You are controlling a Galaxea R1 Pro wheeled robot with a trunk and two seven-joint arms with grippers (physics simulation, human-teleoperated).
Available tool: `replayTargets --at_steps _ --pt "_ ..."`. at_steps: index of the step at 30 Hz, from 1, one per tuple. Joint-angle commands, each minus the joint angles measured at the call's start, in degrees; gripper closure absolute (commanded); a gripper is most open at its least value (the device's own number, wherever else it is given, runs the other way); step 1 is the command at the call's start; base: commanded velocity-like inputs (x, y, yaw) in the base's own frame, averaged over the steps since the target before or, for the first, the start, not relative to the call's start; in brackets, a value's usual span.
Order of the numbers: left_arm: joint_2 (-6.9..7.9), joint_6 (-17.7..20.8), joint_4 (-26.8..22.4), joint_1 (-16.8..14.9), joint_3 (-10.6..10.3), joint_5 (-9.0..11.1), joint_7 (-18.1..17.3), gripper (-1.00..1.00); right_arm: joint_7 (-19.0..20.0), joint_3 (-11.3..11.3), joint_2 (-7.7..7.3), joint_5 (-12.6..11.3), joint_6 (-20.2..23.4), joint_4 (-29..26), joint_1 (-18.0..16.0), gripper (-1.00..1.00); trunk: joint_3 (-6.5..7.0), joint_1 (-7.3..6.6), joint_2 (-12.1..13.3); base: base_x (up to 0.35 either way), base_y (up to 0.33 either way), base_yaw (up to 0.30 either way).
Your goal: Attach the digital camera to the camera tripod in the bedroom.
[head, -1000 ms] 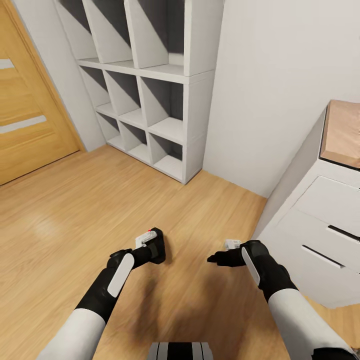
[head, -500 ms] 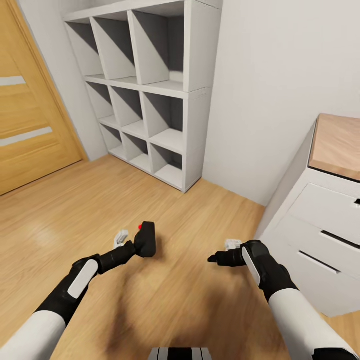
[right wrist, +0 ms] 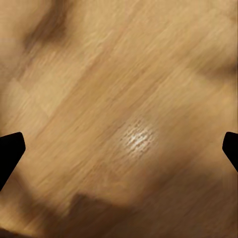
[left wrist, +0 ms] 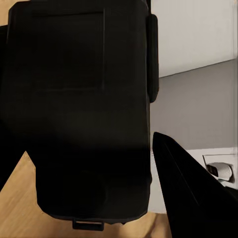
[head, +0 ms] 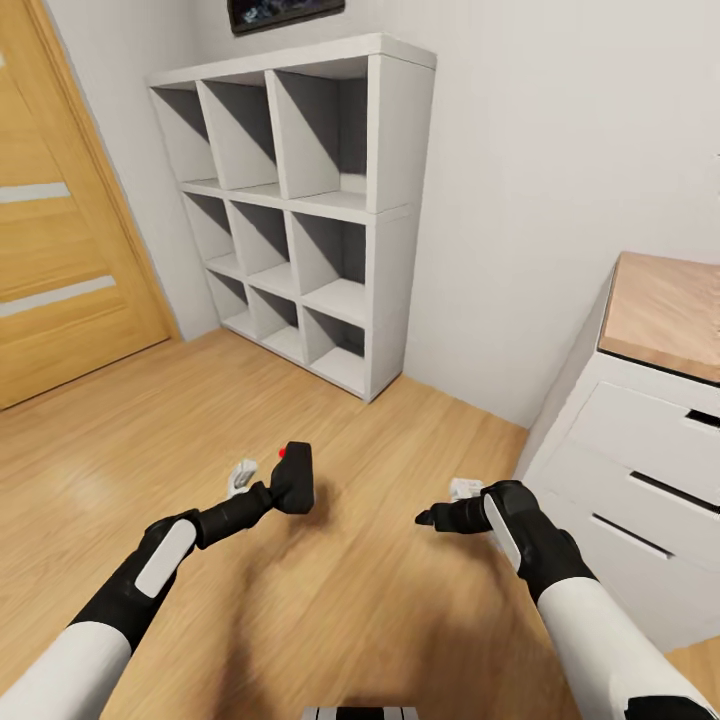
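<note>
So I'm in the carry part of the job right now: I've got the digital camera (head: 296,477) clamped in the left gripper (head: 278,492), sitting just left of centre in the lower half of the head view, held out over the wood plank floor (head: 380,590) with its little red button facing up. In the left wrist view the camera body (left wrist: 82,109) is a big black slab covering most of the frame, with one dark finger (left wrist: 191,193) running alongside it at lower right, so the grip looks solid to me. The right gripper (head: 430,518) is lower centre-right in the head view, pointing inward with nothing in it; going by the right wrist view, where only the two fingertips (right wrist: 10,153) poke in at the far left and right edges with bare floor between them, I'd say it's spread wide. Ahead of me there's a white cube shelf unit (head: 300,200) in the upper middle, a wooden door (head: 60,220) on the left edge and a white chest of drawers (head: 640,470) on the right. My guess for the next move: turn the base and head to find the camera tripod, then line the camera's underside up over its head.
</note>
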Motion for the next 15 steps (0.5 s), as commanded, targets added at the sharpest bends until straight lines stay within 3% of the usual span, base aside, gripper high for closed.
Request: replayTargets --at_steps 1,5,6,8,13,15 --pt "-0.03 0.2 0.0 0.0 -0.1 0.2 -0.1 1.00 -0.1 0.2 -0.06 -0.3 0.2 -0.1 0.0 -1.00 0.18 -0.03 0.0 0.000 0.000 0.000" --pt "-0.25 0.2 -0.1 0.0 -0.2 0.2 -0.1 1.00 -0.1 0.2 0.30 -0.6 0.2 0.3 0.0 -1.00 1.07 -0.14 0.1 0.000 0.000 0.000" --pt "-0.32 0.2 -0.1 0.0 -0.2 0.2 0.0 1.00 -0.3 0.8 0.86 -0.3 -0.8 4.1 0.0 -1.00 1.29 -0.16 0.1 0.000 0.000 0.000" --pt "-0.34 0.2 -0.1 0.0 -0.2 0.2 0.0 1.00 -0.3 2.0 1.38 -0.1 -3.6 6.5 0.0 -1.00 1.73 -0.21 0.1 0.000 0.000 0.000" --pt "-0.42 0.0 0.0 0.0 -0.2 0.2 0.2 1.00 0.1 5.3 1.97 -0.2 -10.5 8.4 0.0 -1.00 2.84 -0.34 0.2 0.000 0.000 0.000" --pt "-0.45 0.0 0.0 0.0 -0.2 0.2 0.3 1.00 0.4 5.6 1.91 -0.2 -11.1 8.5 0.0 -1.00 3.28 -0.39 0.2 0.000 0.000 0.000"
